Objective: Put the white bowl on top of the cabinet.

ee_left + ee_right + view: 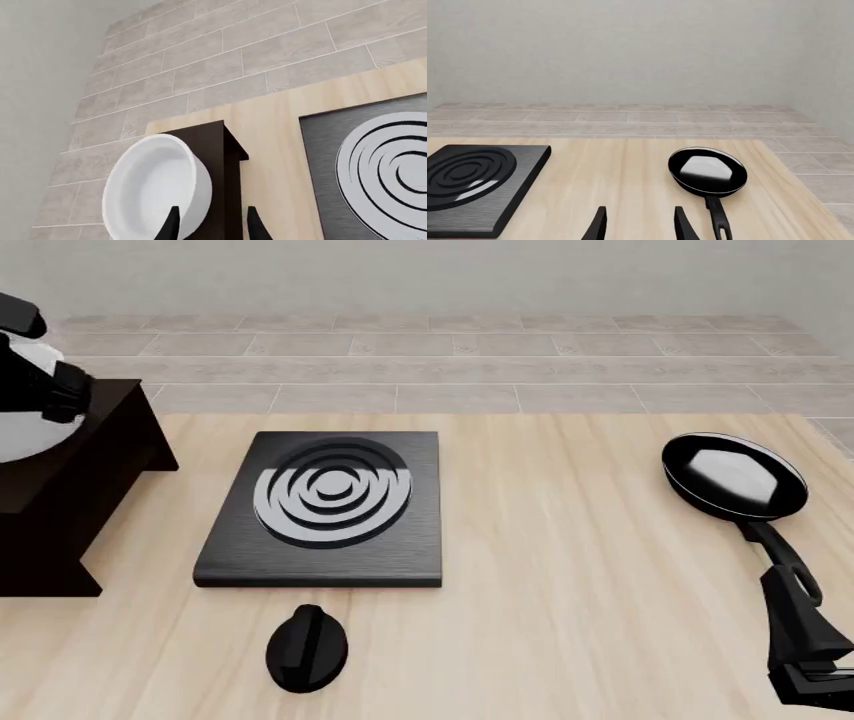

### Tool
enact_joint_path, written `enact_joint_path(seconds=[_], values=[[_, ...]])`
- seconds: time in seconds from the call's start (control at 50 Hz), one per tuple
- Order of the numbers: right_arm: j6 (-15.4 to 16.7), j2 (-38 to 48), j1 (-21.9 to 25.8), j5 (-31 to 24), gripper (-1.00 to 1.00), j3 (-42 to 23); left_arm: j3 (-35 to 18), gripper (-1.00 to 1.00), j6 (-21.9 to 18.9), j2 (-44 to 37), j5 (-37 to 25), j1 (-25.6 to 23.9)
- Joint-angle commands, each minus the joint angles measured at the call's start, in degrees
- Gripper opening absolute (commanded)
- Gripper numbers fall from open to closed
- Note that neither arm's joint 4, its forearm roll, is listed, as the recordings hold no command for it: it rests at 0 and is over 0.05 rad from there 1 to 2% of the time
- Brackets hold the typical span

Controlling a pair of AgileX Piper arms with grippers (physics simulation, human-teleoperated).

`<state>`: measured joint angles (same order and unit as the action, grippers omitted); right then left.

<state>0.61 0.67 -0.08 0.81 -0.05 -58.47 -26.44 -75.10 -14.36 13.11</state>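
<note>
Nearest, the right gripper [817, 680] waits idle by the table's near edge, fingers apart on nothing. The cabinet [67, 490] stands far left. Above its top the left gripper [212, 225] pinches the white bowl [157, 187] by its rim, tilted, apparently poised for setting down. Bowl and frying pan [735, 476] are both empty.

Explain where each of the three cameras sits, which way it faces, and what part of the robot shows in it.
Front view: fixed above the arms' side, facing forward over the table; left gripper at the white bowl, right arm at the lower right.
Left wrist view: behind the left gripper, facing white bowl and cabinet; fingertips show.
Right wrist view: behind the right gripper, facing the frying pan; fingertips show.
All three share the stove plate.
</note>
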Motion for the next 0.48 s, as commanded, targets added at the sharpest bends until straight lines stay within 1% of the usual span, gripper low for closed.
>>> enact_joint_path(seconds=[0.02, 0.06, 0.08, 0.1, 0.14, 0.18, 0.24, 0.36, 0.48], values=[[0.0, 0.0, 0.01, 0.0, 1.0, 0.0, 4.08, 1.0, -0.56, 9.31, 1.74, -1.09], [0.0, 0.0, 0.02, 0.0, 1.0, 0.0, 4.33, 1.0, -0.35, 10.77, 1.42, -1.48], [0.0, 0.0, 0.01, 0.0, 1.0, 0.0, 4.69, 1.0, -1.28, 11.63, 1.33, -1.12], [0.0, -0.01, 0.0, 0.0, 1.0, 0.0, 4.95, 1.0, -1.48, 14.49, 0.46, -1.59], [0.0, -0.01, 0.0, 0.0, 1.0, 0.0, 4.82, 1.0, -1.18, 15.36, 0.13, -1.79], [-0.01, 0.0, 0.0, 0.0, 1.0, 0.0, 5.26, 1.0, -2.07, 18.33, -1.22, -2.62], [-0.01, 0.01, 0.01, 0.0, 1.0, 0.0, 4.94, 1.0, -1.04, 21.53, -3.5, -3.54], [0.0, -0.02, 0.0, 0.0, 1.0, 0.0, 6.6, 1.0, -1.17, 27.2, -7.47, -6.43], [-0.01, 0.01, 0.0, 0.0, 1.0, 0.0, 5.35, 1.0, -0.27, 32.0, -12.17, -9.03]])
